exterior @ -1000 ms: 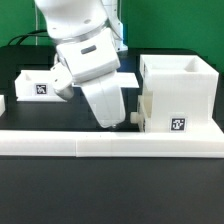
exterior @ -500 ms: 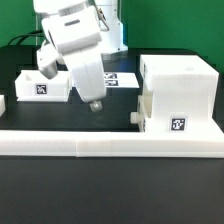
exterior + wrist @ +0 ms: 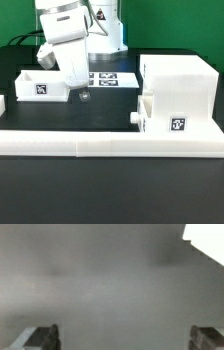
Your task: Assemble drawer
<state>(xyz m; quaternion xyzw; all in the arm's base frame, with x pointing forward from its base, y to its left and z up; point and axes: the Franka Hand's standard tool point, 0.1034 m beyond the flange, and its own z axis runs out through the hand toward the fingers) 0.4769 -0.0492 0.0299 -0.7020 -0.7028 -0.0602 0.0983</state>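
Looking through the exterior view, I see the arm [image 3: 70,35] reaching down from the far edge of the table [image 3: 110,112]. The tool [image 3: 84,97] hangs low over the black surface, and I cannot tell whether its tips touch it. It grips no part.

The tool sits just beside the tray [image 3: 40,86], on the side of the tray that faces the exterior view's right. The tray lies toward the table edge at the exterior view's left. It is upright with its open side up, and a marker tag shows on its near wall.

The marker board [image 3: 113,78] lies flat behind the tool, closer to the far edge. The cabinet [image 3: 178,92] stands toward the edge at the exterior view's right, well apart from the tool. It is open on top, with a tag on its near face. A small knob [image 3: 137,117] shows low on the cabinet's side that faces the tray.

A long white rail [image 3: 110,146] runs across the middle of the table, and the cabinet stands just behind it.

In the wrist view the picture is blurred. My two fingers [image 3: 40,338] are spread wide apart, with only gray table between them, so the tool is spread and empty. A bright white patch [image 3: 208,241] also shows there, too blurred for me to name.
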